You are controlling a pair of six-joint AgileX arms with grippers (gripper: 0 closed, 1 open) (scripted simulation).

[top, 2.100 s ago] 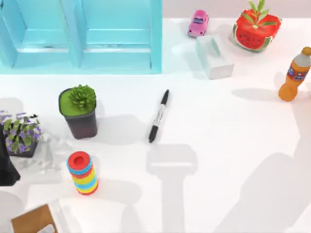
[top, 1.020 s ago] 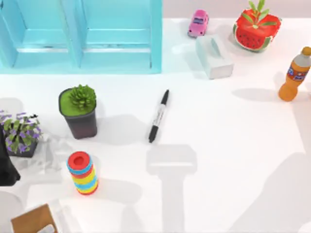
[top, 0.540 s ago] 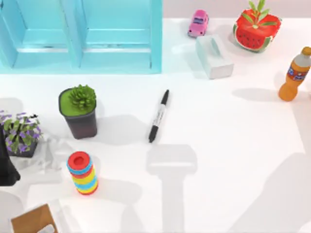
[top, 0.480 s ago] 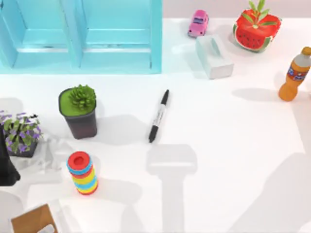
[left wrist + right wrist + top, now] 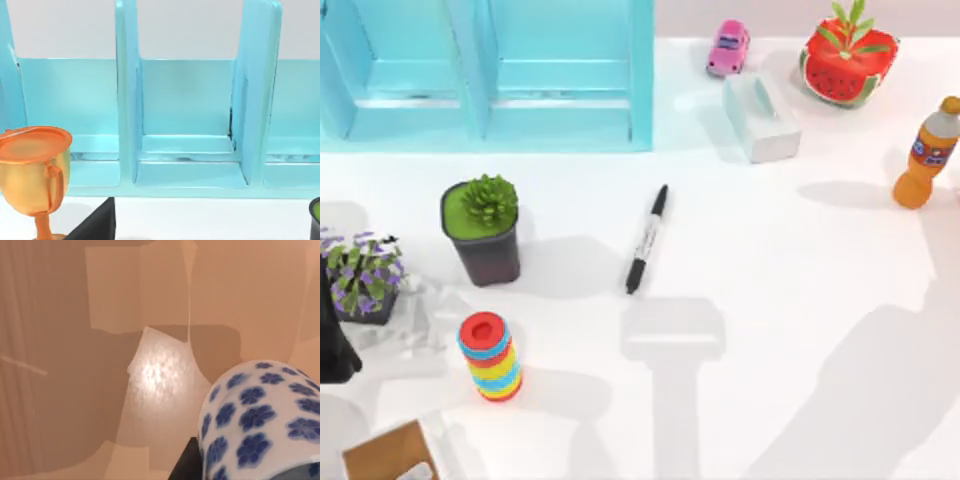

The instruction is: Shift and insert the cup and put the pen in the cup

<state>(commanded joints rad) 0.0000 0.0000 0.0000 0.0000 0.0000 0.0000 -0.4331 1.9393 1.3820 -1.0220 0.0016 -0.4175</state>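
**Cup close to the right wrist, pen lying free on the counter**

The cup (image 5: 260,420), white with blue flowers, sits at the lower right of the right wrist frame, very near the lens, a dark part of the arm just beside it; whether the right tool grips it or is open I cannot tell, since its fingers are hidden; behind it is a tan surface, not the white counter (image 5: 800,300), so the cup seems to be off the counter's visible area.

The pen (image 5: 647,239) lies flat at the centre of the top frame, well apart from both arms; its long axis runs steeply, from lower left to upper right, one end toward the white box (image 5: 761,116).

By my judgement the first step, moving the cup into place, is in hand; the pen is untouched; next the cup needs setting upright on open counter near the pen.

The left arm is parked at the left edge of the top frame, facing the blue rack (image 5: 190,150) and a gold trophy (image 5: 35,170); its tool's state I cannot tell.
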